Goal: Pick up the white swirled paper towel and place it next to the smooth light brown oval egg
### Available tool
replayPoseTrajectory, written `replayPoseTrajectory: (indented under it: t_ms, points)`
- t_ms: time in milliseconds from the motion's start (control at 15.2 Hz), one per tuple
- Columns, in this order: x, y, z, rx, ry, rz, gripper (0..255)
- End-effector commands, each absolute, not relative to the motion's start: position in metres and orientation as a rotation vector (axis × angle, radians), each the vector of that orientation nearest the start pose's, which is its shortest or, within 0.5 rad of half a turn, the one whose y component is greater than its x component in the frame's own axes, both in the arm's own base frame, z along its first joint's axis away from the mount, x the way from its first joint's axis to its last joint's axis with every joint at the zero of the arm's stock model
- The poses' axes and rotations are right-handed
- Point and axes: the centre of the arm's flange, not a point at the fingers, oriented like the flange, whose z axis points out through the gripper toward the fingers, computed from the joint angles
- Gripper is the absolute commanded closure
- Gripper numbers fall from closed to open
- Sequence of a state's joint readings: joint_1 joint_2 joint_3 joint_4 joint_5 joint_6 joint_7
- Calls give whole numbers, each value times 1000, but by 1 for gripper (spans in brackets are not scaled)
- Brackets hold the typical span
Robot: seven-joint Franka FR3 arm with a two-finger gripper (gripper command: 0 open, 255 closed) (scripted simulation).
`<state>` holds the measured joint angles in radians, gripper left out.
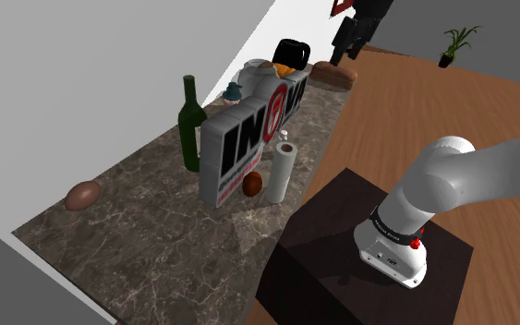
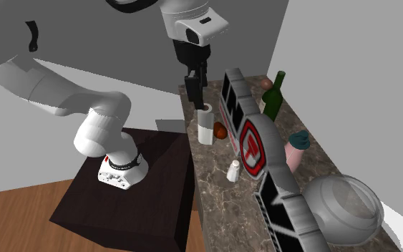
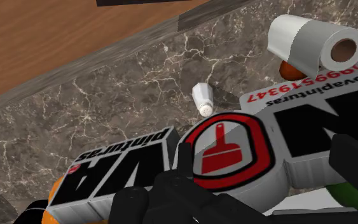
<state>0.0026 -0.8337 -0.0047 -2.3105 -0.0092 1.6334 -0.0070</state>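
Arm arched high, gripper (image 2: 195, 86) pointed down over counter (image 2: 214, 190) — fingers held apart; towel (image 2: 205, 125) — white upright cylinder on veined marble.

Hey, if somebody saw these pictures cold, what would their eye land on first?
Probably the big block-letter sign with its red paintbrush badge, which stands lengthwise on the marble counter. Next comes the dark green wine bottle, upright at the sign's left in the shoulder view. On the sign's other side the white paper towel roll stands upright, and the black hand hangs above it.
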Motion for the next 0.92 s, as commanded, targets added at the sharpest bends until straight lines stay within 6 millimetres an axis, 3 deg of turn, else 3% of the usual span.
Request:
replayPoseTrajectory:
  t_ms: [0,858]
  points:
    - [300,-2,633,-3138,-9,-246,0]
    - [266,111,506,-3127,38,-318,0]
